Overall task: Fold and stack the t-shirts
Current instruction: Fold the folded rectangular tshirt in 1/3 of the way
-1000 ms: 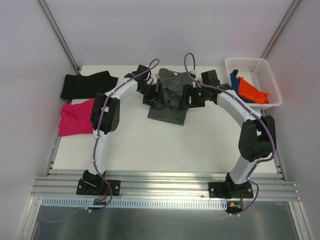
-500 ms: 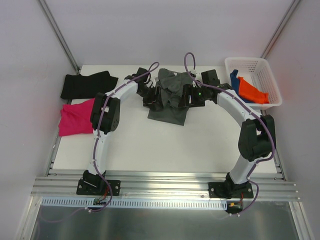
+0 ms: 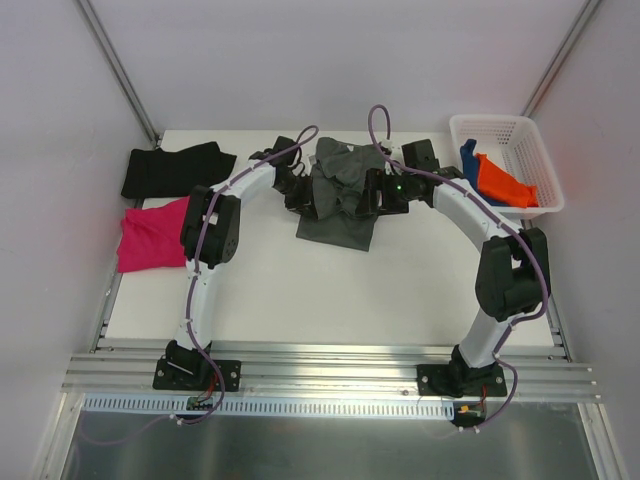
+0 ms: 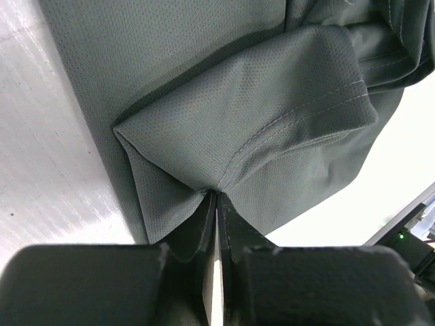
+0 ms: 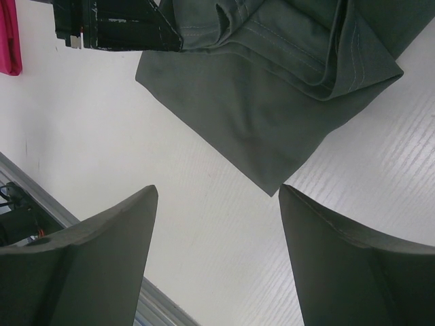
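Observation:
The dark grey t-shirt (image 3: 338, 205) lies bunched at the back middle of the table, between both grippers. My left gripper (image 3: 308, 195) (image 4: 217, 195) is shut on a pinched fold of this shirt (image 4: 258, 102) at its left side. To the right of the shirt, my right gripper (image 3: 374, 193) (image 5: 217, 197) stands open above bare table, just past a corner of the grey cloth (image 5: 272, 109), with nothing between its fingers. A black t-shirt (image 3: 175, 168) and a magenta t-shirt (image 3: 150, 237) lie at the far left. Orange (image 3: 505, 180) and blue (image 3: 468, 157) t-shirts sit in the basket.
The white lattice basket (image 3: 520, 130) stands at the back right corner. An aluminium rail (image 3: 330, 365) runs along the near edge by the arm bases. The left gripper's dark body (image 5: 115, 27) shows at the top left of the right wrist view.
My left gripper has closed from open onto a fold of the dark grey t-shirt. The right arm and the other shirts have not moved.

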